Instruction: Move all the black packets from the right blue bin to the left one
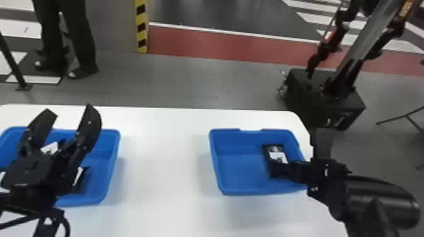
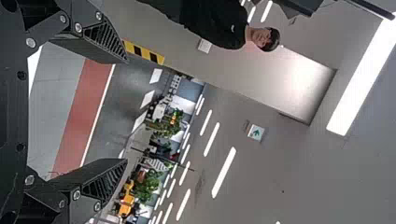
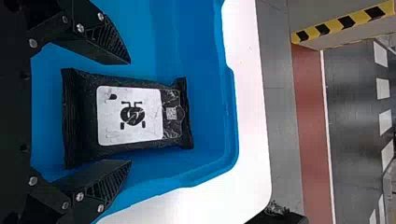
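Over the right blue bin [image 1: 243, 170], my right gripper [image 1: 297, 149] is open above a black packet [image 1: 277, 154] lying at the bin's right side. In the right wrist view the packet [image 3: 130, 115] lies label up inside the bin [image 3: 205, 116], and the fingers of my right gripper [image 3: 129, 112] stand apart, one towards each long side of it. My left gripper [image 1: 70, 108] is parked open above the left blue bin [image 1: 108, 157], partly covering dark packets with white labels [image 1: 50, 148] in there. In the left wrist view, nothing is between the fingers of my left gripper [image 2: 126, 111].
Both bins stand on a white table [image 1: 164, 164], with a stretch of tabletop between them. Beyond its far right corner, a black wheeled base [image 1: 325, 101] carrying poles stands on the floor. A striped yellow and black post [image 1: 141, 26] rises behind the table.
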Controlling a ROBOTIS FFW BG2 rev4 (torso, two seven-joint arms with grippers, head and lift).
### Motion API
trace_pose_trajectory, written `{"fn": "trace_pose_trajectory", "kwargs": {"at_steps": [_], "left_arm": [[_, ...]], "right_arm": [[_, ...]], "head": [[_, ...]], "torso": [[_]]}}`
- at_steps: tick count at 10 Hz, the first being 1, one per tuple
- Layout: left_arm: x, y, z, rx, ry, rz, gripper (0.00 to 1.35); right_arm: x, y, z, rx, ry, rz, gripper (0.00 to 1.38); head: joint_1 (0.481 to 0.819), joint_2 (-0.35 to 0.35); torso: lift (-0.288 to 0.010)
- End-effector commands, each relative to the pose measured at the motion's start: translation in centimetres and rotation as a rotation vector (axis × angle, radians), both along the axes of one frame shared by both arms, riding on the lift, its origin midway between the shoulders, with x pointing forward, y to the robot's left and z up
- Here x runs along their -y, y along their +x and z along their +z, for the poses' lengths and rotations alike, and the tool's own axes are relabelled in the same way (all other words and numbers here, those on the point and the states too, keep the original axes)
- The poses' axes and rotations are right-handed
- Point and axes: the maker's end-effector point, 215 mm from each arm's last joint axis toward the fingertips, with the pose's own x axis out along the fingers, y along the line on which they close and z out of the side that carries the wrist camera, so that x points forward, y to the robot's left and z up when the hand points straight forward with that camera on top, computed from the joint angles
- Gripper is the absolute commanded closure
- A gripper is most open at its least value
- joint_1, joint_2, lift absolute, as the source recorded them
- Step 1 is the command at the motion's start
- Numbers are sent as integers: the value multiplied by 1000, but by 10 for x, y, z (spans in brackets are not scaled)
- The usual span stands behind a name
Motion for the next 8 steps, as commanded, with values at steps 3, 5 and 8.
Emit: {"fn": "trace_pose_trajectory", "kwargs": {"at_steps": [3,5,8], "left_arm": [[-1,0,0,1,0,2,295],[0,1,0,-1,2,-1,295],[-4,0,-1,-4,5,8,295]], "right_arm": [[2,-1,-17,-38,-2,-18,288],[11,-3,-26,-67,-24,-43,317],[-1,-6,-26,-51,8,-55,1288]], "head": [[695,-215],[695,-223],[695,-227]], "torso": [[-110],[-110],[-110]]}}
